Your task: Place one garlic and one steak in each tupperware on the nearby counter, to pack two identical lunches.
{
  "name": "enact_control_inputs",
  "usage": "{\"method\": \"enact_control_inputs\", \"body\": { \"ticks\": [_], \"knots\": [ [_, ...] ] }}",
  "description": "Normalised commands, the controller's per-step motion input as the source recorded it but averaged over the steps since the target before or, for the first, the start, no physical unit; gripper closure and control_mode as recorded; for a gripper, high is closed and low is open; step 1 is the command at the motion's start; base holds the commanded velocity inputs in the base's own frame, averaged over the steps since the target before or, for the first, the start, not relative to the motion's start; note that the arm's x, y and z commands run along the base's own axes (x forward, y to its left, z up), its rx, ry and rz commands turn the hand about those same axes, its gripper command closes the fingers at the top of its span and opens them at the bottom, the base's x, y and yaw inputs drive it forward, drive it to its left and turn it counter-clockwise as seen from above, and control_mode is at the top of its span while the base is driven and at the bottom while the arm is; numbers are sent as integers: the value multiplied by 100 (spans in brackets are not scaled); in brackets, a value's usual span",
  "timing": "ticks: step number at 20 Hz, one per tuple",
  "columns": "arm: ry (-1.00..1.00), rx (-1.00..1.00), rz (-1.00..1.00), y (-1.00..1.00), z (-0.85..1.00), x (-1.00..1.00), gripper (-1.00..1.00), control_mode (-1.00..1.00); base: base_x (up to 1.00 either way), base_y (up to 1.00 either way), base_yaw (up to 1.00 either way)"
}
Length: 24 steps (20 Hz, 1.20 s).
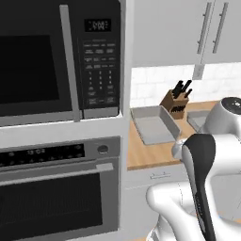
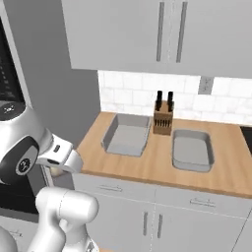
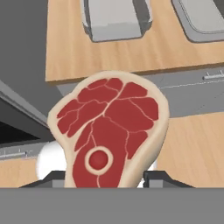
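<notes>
Steak (image 3: pixel 111 131) clamped between the two dark finger tips of the gripper (image 3: pixel 107 177), seen in the hand view. Raw red meat, marbled with thin pale seams, ringed by a broad cream fat edge; small round bone-like disc set near the lower end. Chunky, roughly heart-shaped outline, broader at the top of that view and narrowing toward the fingers. Long axis running from the finger tips up and away along the gripper's line, broad end pointing toward the counter (image 3: pixel 131 54). Jaws parted wide, about the width of the meat's narrow end, one tip on each side of it.

Held off the worktop, in front of the counter's edge and above the pale grey cabinet fronts and wooden floor.

Counter noted as light-brown wood with visible plank tone, smooth and flat. Two tupperware containers resting on it, well apart from the steak: left tupperware (image 2: pixel 126 135) and right tupperware (image 2: pixel 191 150), both matte grey, shallow, rectangular, with broad rims and rounded corners. Left one sits flat on the counter. Wooden knife block (image 2: pixel 163 119) with black handles standing between them, against the white tiled wall.

Black glossy microwave (image 1: pixel 56 61) and steel-fronted oven (image 1: pixel 59 188) recorded left of the counter in the left base view. Pale flat-front wall cabinets (image 2: pixel 147 34) with slim bar handles overhead.
</notes>
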Motion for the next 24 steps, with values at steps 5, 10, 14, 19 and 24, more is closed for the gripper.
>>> {"method": "enact_control_inputs", "body": {
  "ticks": [5, 10, 14, 19, 24],
  "knots": [
    [0, 0, 0, 0, 0, 0, 100, 100, 0, -91, 44],
    [0, 0, 0, 0, 0, 0, 100, 100, 61, -33, 26],
    [0, 0, 0, 0, 0, 0, 100, 100, 91, 0, 10],
    [0, 0, 0, 0, 0, 0, 100, 100, 30, 0, 4],
    [0, 0, 0, 0, 0, 0, 100, 100, 0, 0, 0]
  ]
}}
